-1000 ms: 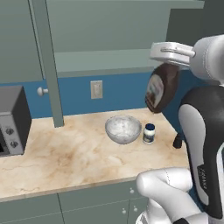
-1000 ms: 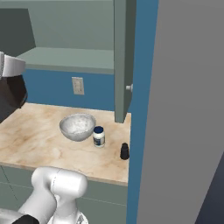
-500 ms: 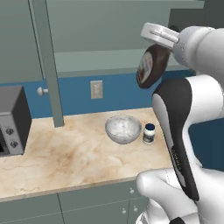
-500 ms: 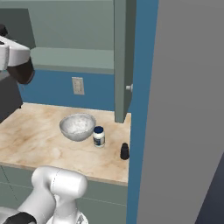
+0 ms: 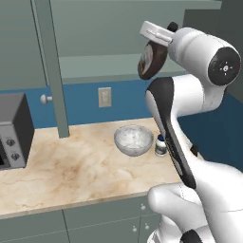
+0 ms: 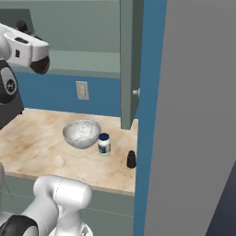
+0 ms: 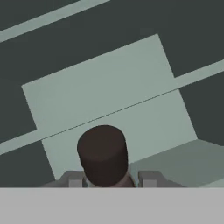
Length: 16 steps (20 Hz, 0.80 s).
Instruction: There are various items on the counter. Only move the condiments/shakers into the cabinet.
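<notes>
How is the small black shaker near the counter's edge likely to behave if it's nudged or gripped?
The black shaker looks slim and taller than wide, so a sideways nudge would probably tip it. It stands close to the counter edge, so it might roll off. Probably rigid and light.

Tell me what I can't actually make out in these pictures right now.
- Syrup bottle: in the left base view the gripper and arm cover its neck; its label is too blurred to read.
- Black shaker: in the left base view the arm hides part of it.
- White jar: the arm partly covers it in the left base view.
- Cabinet: in the hand view the bottle's cap blocks part of the shelf.
- Microwave: cut off by the left edge.
</notes>
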Available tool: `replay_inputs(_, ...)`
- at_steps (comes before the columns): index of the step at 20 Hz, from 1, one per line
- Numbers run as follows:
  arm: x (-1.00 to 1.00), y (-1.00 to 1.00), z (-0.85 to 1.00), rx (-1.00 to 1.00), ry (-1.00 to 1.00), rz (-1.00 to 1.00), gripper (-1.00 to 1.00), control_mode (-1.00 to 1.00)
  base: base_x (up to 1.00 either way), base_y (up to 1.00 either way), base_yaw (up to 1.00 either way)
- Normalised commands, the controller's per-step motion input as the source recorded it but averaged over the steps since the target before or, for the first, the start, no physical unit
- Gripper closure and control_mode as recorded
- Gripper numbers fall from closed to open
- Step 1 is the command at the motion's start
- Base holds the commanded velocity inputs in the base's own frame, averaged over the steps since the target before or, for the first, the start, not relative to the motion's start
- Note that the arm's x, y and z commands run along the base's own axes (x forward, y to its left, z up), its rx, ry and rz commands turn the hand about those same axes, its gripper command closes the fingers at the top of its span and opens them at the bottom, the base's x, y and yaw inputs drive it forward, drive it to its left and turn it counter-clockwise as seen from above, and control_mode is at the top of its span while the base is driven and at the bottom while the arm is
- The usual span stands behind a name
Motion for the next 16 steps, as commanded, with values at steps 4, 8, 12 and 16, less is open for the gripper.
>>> replay_inputs(4,0.75,-0.03,0.04,0.01,-0.04,0.0,1.0,-1.0,0.0,0.0,0.0)
replay_inputs(8,0.68,-0.01,0.0,0.0,0.04,0.0,1.0,-1.0,0.0,0.0,0.0)
replay_inputs(12,0.74,0.0,-0.01,0.0,0.07,0.0,1.0,-1.0,0.0,0.0,0.0)
replay_inputs(16,0.72,0.0,-0.18,0.0,0.09,0.0,1.0,-1.0,0.0,0.0,0.0)
